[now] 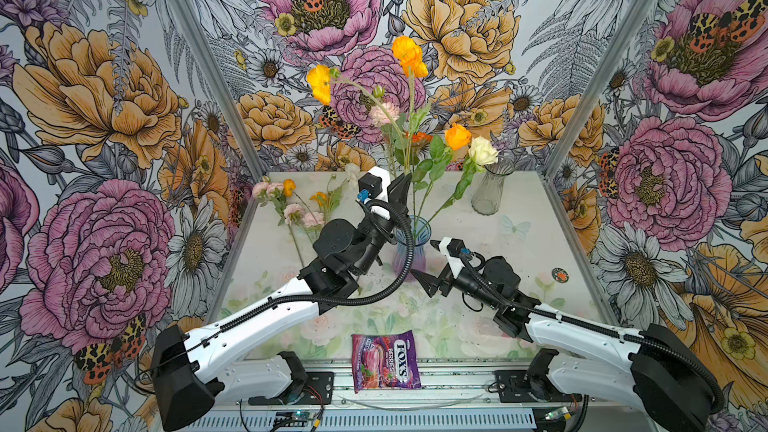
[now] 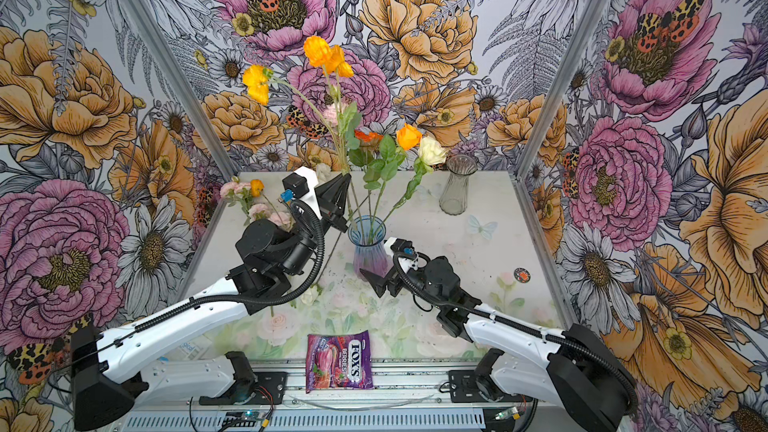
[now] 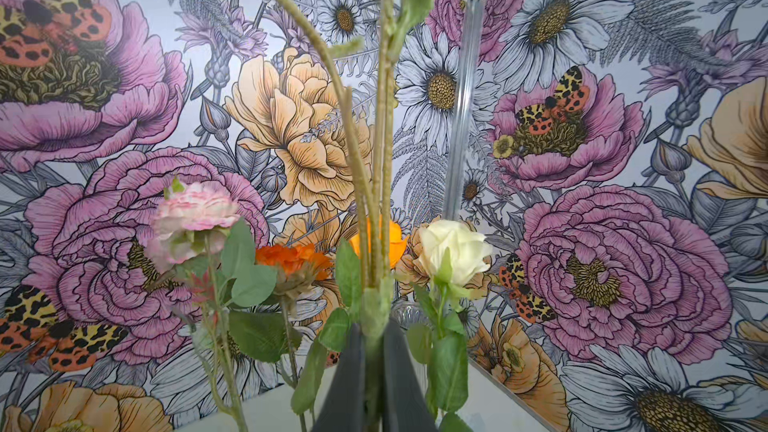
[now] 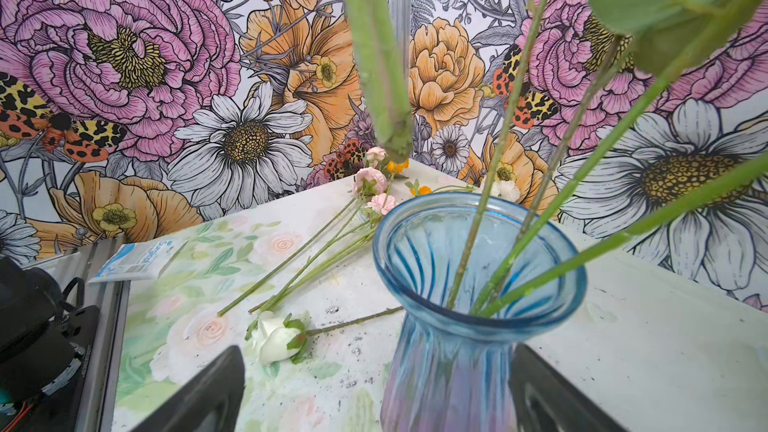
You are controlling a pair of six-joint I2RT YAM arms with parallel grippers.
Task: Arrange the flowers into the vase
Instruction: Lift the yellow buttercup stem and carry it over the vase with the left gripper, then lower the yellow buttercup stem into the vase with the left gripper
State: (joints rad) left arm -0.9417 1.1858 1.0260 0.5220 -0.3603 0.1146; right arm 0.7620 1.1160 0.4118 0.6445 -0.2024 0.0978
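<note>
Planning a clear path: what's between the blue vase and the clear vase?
Bare tabletop, in both top views; only the white and orange roses' stems lean over it from the blue vase.

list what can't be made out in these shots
- Left wrist view: blooms of the stems in the left tool, cut off by the top edge.
- Right wrist view: vase base, cut off by the bottom edge.
- Both top views: loose flowers, lower ends behind the left arm.
</note>
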